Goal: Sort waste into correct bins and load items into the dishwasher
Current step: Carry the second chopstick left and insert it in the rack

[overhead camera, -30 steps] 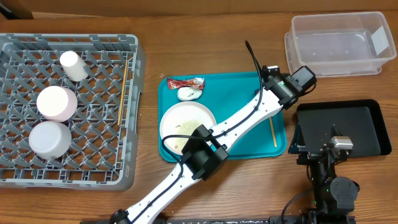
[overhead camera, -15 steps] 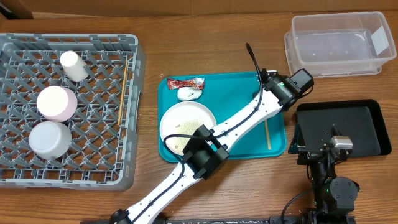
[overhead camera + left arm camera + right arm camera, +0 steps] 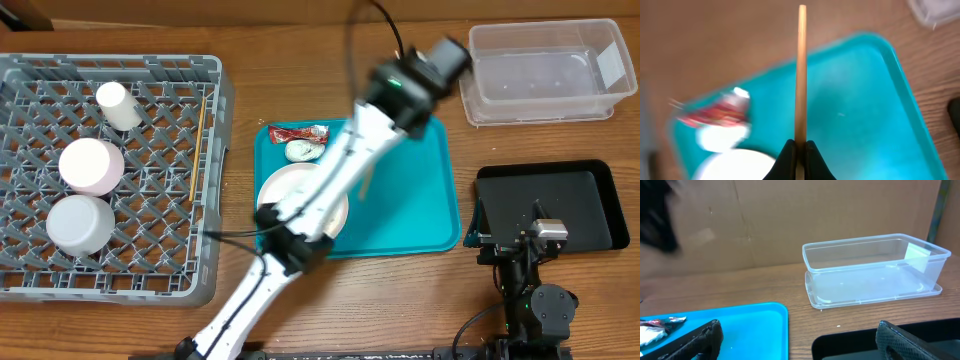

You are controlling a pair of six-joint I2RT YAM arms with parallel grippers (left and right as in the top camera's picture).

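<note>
My left gripper (image 3: 799, 146) is shut on a wooden chopstick (image 3: 801, 75) and holds it in the air above the teal serving tray (image 3: 865, 115). In the overhead view the left arm is motion-blurred, and its gripper (image 3: 405, 95) is over the tray's far edge. On the tray lie the red wrapper (image 3: 298, 132), the crumpled white scrap (image 3: 302, 151) and the large white plate (image 3: 290, 195) with rice grains. My right gripper (image 3: 800, 345) is open and empty over the black tray (image 3: 590, 200). The clear tub (image 3: 540, 70) stands at the far right.
The grey dish rack (image 3: 30, 282) at the left holds a small white cup (image 3: 118, 105), two upturned round dishes (image 3: 90, 165) (image 3: 78, 222) and another chopstick (image 3: 198, 145) along its right side. The clear tub also shows in the right wrist view (image 3: 870, 275).
The left arm has lifted the chopstick off the right side of the teal tray and swung it left and toward the far edge. The right arm has not moved.
</note>
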